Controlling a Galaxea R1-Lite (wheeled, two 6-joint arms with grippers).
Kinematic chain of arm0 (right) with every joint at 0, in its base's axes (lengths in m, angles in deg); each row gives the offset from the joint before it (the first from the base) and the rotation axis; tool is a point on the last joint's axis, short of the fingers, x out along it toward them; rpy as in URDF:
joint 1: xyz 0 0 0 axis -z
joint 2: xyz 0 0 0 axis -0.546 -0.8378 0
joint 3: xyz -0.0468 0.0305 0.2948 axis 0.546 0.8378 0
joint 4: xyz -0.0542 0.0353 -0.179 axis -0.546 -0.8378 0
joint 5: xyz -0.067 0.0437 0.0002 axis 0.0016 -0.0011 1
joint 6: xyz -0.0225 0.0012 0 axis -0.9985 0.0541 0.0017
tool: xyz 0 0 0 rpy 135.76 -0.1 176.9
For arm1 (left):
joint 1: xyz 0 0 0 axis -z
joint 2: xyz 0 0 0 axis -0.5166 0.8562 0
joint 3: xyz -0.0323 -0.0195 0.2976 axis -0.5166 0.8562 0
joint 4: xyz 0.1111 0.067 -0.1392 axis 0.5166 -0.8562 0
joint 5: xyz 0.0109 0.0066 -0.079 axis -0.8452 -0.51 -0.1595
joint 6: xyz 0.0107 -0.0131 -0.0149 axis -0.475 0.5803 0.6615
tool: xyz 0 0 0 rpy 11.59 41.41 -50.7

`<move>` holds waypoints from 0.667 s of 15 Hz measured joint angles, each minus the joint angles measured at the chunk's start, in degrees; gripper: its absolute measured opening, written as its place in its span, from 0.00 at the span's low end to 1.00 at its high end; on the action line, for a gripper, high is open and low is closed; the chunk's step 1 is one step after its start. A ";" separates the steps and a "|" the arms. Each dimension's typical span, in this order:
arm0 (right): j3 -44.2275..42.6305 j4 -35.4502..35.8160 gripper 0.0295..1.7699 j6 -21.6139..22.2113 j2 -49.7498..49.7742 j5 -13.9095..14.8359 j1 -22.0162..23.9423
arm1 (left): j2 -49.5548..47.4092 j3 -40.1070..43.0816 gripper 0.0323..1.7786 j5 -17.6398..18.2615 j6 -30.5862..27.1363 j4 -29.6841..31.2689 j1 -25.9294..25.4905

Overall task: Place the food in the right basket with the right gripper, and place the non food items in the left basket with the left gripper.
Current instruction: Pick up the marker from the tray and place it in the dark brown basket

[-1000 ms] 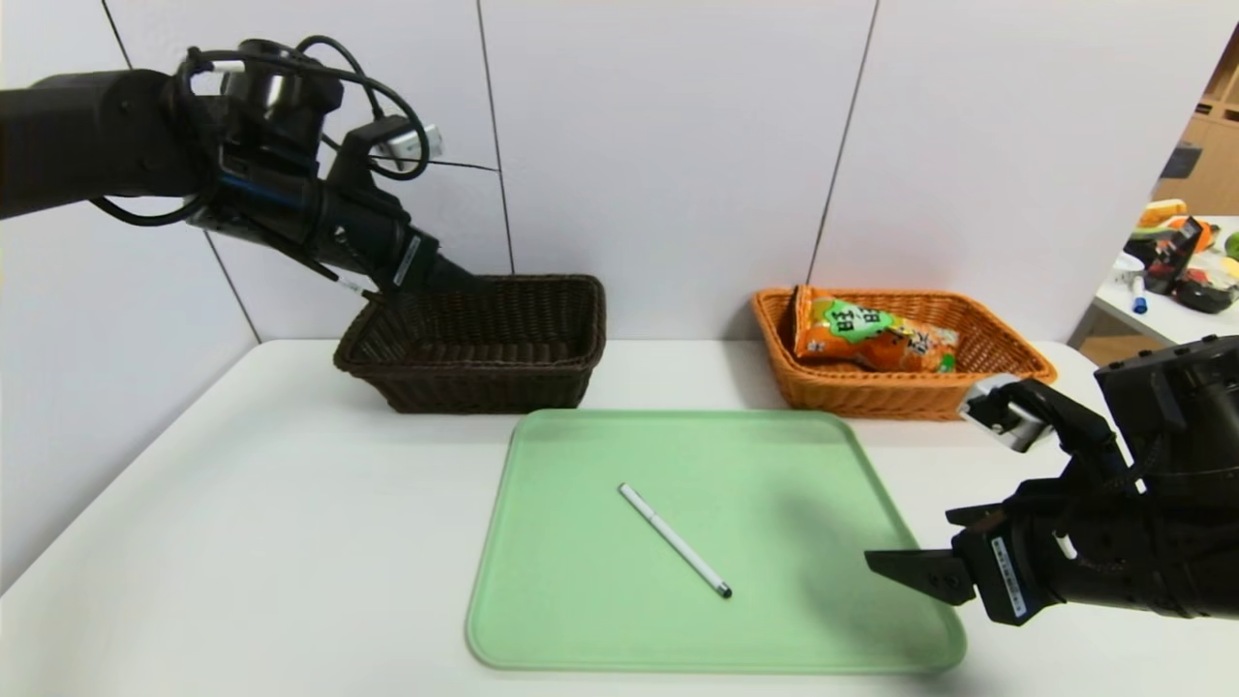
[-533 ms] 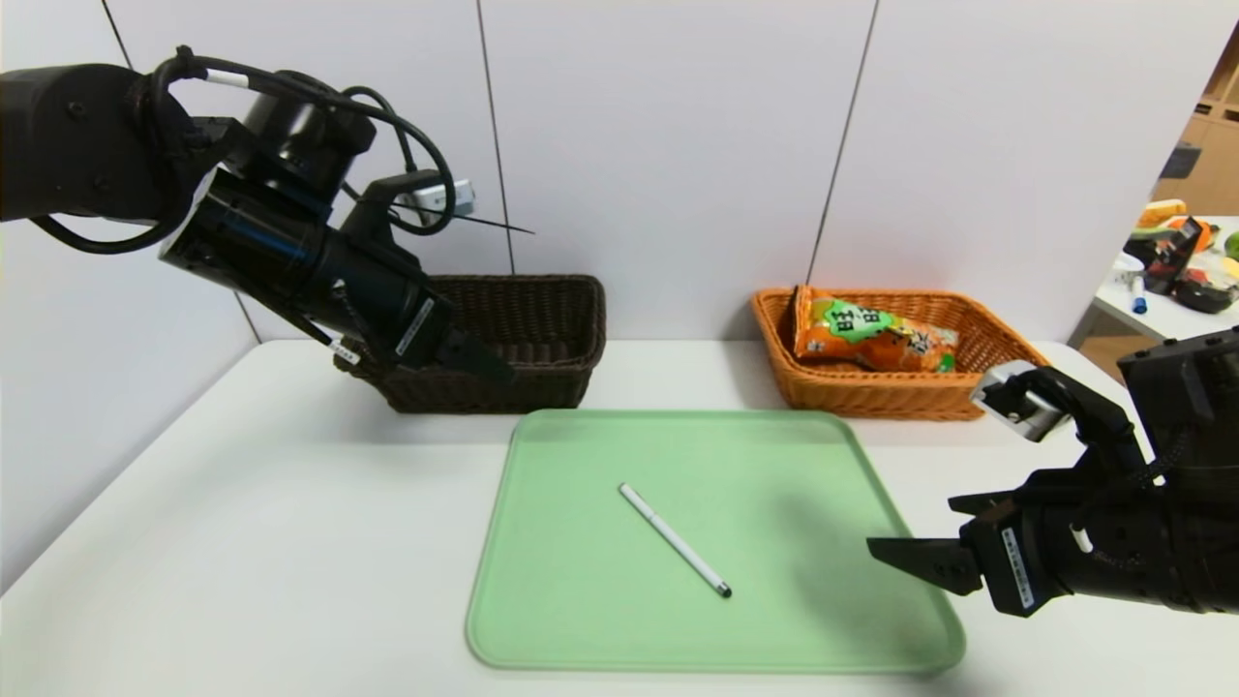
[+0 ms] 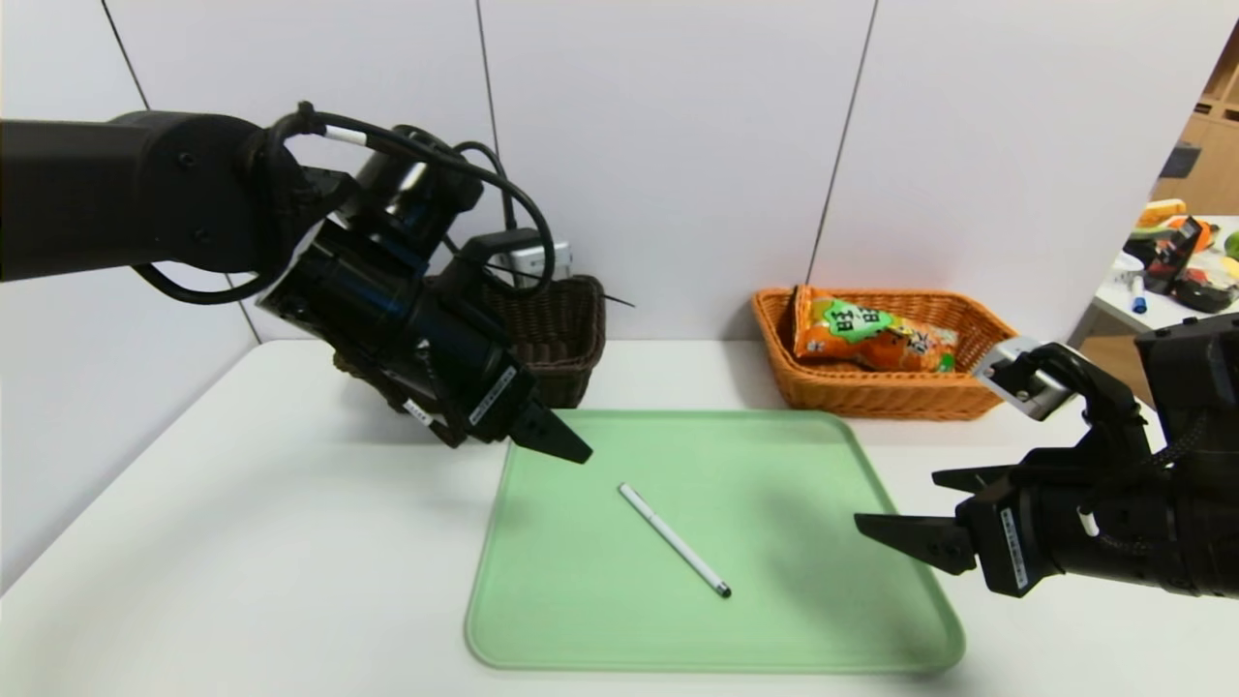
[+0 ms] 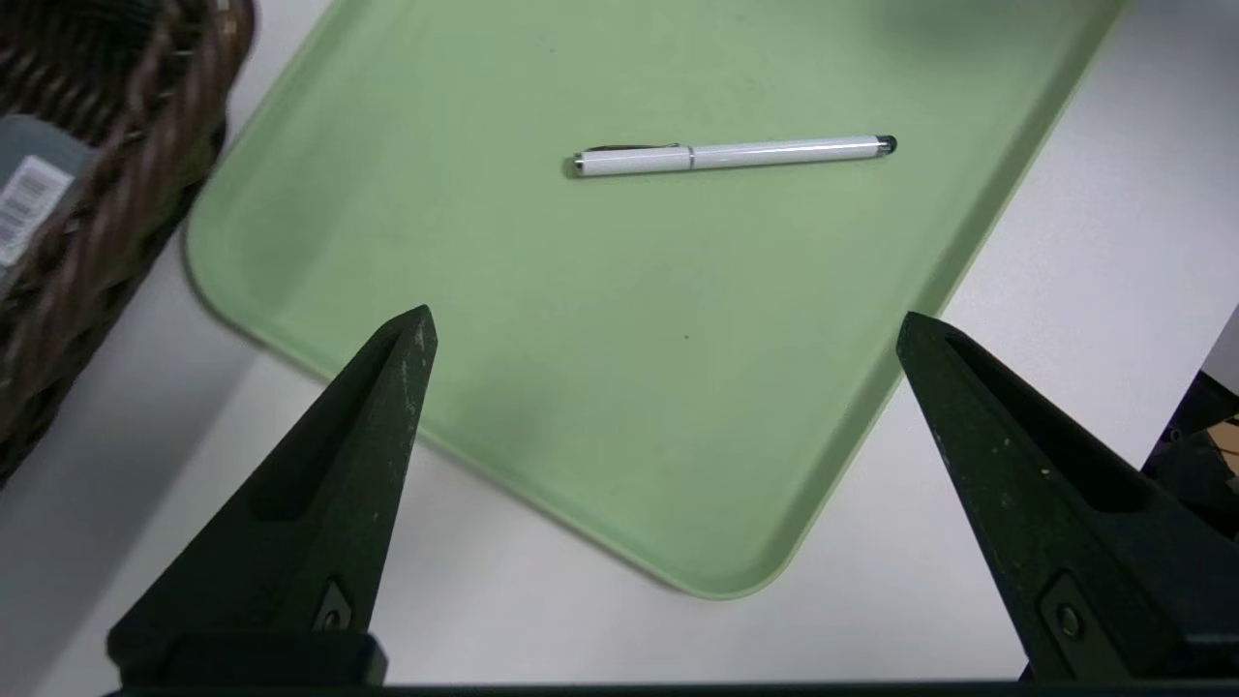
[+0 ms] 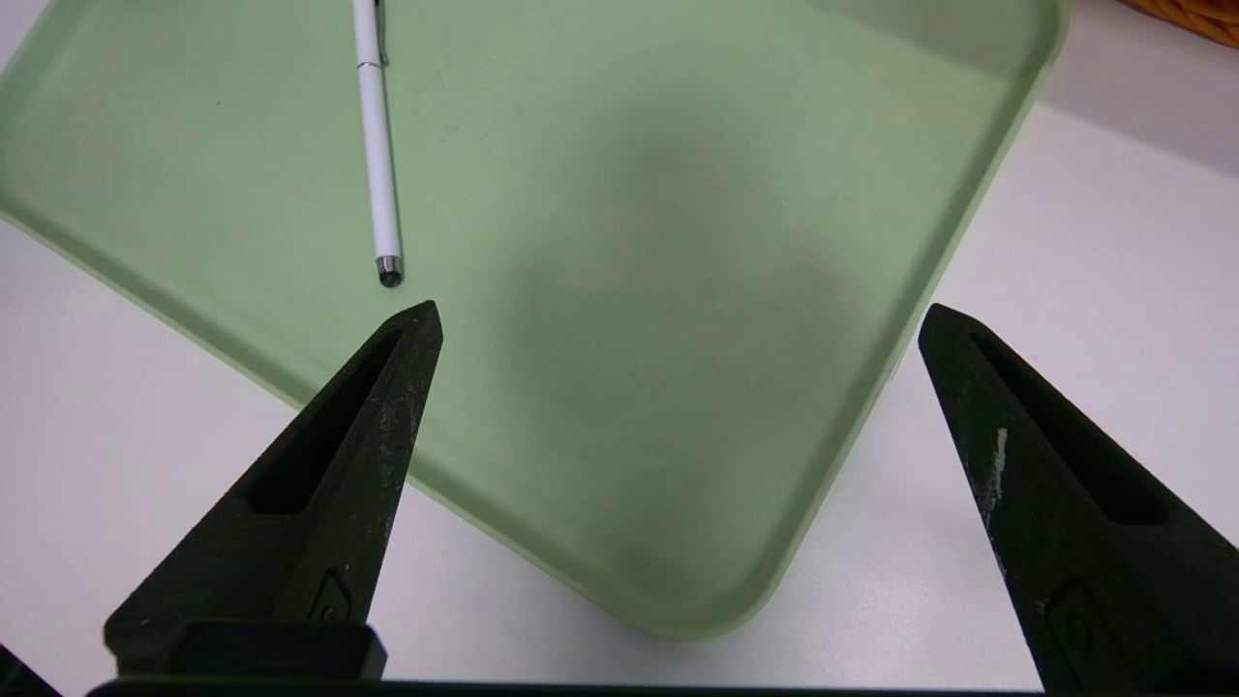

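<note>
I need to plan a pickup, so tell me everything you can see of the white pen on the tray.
The pen is slim and white with a glossy, smooth-looking barrel, a thin silver band near its middle, a clip along one half and a small dark tip. It lies flat and diagonal near the middle of the green tray, dark tip toward the robot. It touches only the tray. The open left claw hangs above the tray's far left corner, pointing toward it.
</note>
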 joint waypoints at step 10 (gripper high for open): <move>0.72 -0.01 0.96 0.33 -1.10 0.07 0.11 | 6.50 0.33 0.95 0.22 -19.96 0.63 3.85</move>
